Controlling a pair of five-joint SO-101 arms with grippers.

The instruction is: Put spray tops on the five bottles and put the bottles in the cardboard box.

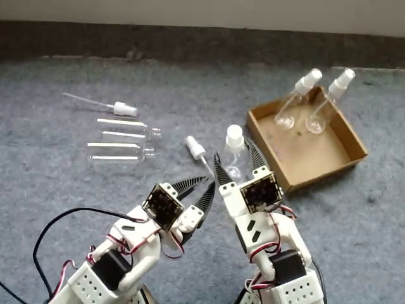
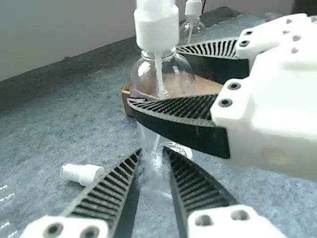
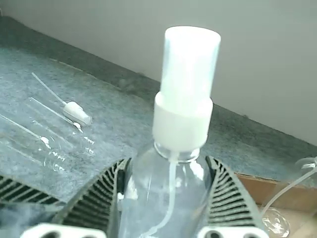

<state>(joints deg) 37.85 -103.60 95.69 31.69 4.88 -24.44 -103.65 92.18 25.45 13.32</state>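
Item: bottle (image 1: 235, 161) — clear thin plastic, empty, spray top fitted. It stands upright just left of the box's near-left wall, clamped round the body by the right gripper (image 1: 233, 151). Judged light, slick and easily dented, so a modest squeeze at mid-body or shoulder suits; the tall cap may make it tippy. The left gripper (image 1: 210, 182) sits just left and nearer, fingers parted, holding nothing.

The cardboard box (image 1: 310, 152) lies to the right — its low wall is the edge to lift over. Two capped bottles (image 1: 297, 101) lean at its far side, so the near half looks free. On the carpet (image 1: 63, 190) a loose spray top (image 1: 196, 149) lies close on the left. The uncapped bottles (image 1: 130, 132) and another top (image 1: 120, 109) lie well apart.
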